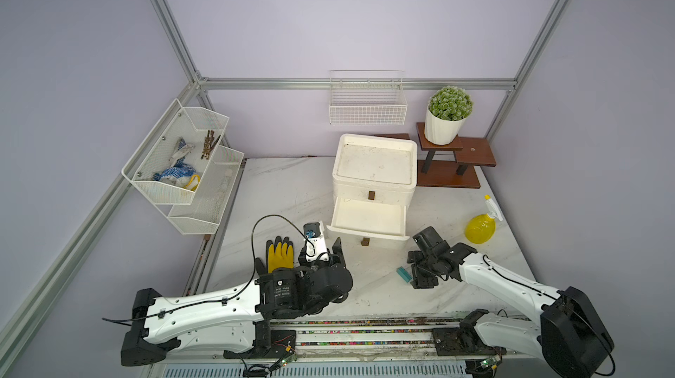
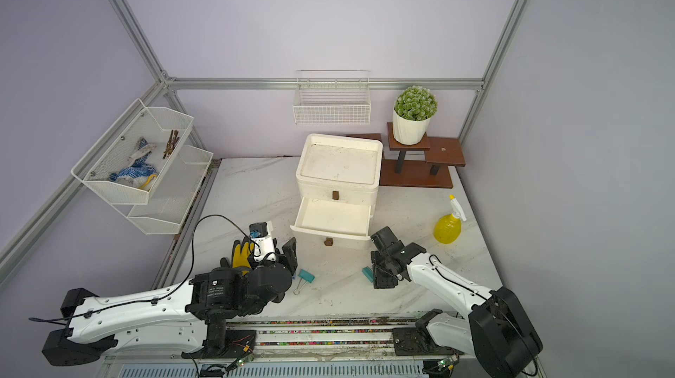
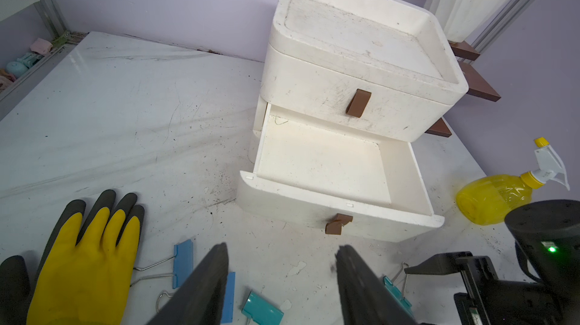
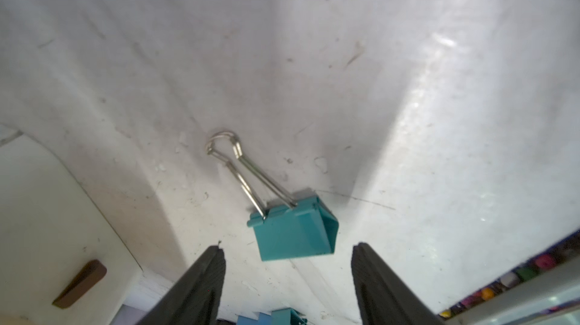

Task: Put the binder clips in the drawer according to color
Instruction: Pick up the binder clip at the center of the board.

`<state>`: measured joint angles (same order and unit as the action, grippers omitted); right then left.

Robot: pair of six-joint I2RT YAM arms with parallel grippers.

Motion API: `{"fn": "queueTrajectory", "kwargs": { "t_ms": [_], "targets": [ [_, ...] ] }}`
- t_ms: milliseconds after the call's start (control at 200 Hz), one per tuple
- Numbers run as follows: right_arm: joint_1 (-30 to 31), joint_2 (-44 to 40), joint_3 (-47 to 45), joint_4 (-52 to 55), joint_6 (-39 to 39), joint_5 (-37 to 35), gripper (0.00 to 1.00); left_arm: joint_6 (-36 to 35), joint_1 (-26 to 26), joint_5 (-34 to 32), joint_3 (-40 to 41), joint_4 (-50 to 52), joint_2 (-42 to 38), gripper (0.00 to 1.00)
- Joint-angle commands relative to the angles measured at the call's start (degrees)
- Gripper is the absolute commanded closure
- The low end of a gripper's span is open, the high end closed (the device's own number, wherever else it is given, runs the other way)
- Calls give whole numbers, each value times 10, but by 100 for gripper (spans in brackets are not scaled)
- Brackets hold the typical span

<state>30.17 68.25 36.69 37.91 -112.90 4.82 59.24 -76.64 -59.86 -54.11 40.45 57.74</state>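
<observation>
Clip in reach: the teal clip (image 4: 293, 229) lies flat on the table (image 4: 314, 56) just ahead of the right gripper (image 4: 287, 246), in line with the gap between its tips. Its wire handles point away from the gripper.
Tool state: the right gripper's jaws stand apart with nothing between them and do not touch the clip.
Slip risk: the clip body is a slick metal wedge. Jaws closing on its sloped faces could squeeze it forward and out, or skid it along the smooth table.
Depth risk: the clip sits low. Tips driven too deep would jam on the tabletop, and tips too shallow would close on air.
Other clips: a second teal clip (image 3: 262, 309) and the blue clips (image 3: 183, 262) lie just below the left gripper (image 3: 282, 251), whose jaws are spread and empty. No pale yellow clip shows.
Snag risk: the yellow glove (image 3: 84, 263) lies just beside the blue clips, so a grab there could catch it.
Sorting risk: the lower drawer (image 3: 298, 210) stands pulled out and empty ahead of both grippers, while the upper drawer (image 3: 314, 88) is shut, so colours could get mixed.
Clash risk: the grippers are near each other and could collide at the drawer.
</observation>
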Motion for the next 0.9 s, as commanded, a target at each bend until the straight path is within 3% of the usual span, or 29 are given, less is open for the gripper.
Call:
{"fn": "queueTrajectory", "kwargs": {
  "t_ms": [0, 125, 285, 310, 330, 460, 895],
  "targets": [
    [2, -1, 39, 54, 170, -58, 25, 5, -2, -16, -15, 5, -2, 41],
    [51, -5, 48, 90, 300, -92, 22, 7, -2, -15, -9, 3, -8, 41],
    [100, -71, -35, -53, 330, -71, 16, 2, -2, -15, -5, -9, -6, 41],
    [103, -76, -40, -68, 327, -72, 3, 1, -2, -15, -8, -9, -5, 41],
    [103, -77, -40, -67, 321, -76, 1, 0, -2, -15, -10, -9, -4, 42],
    [104, -60, -33, -10, 288, -106, 1, -1, -3, -13, -18, -10, -1, 42],
    [126, 59, -3, -25, 266, -131, 0, 3, -2, -15, -11, -17, -3, 43]
  ]
}}
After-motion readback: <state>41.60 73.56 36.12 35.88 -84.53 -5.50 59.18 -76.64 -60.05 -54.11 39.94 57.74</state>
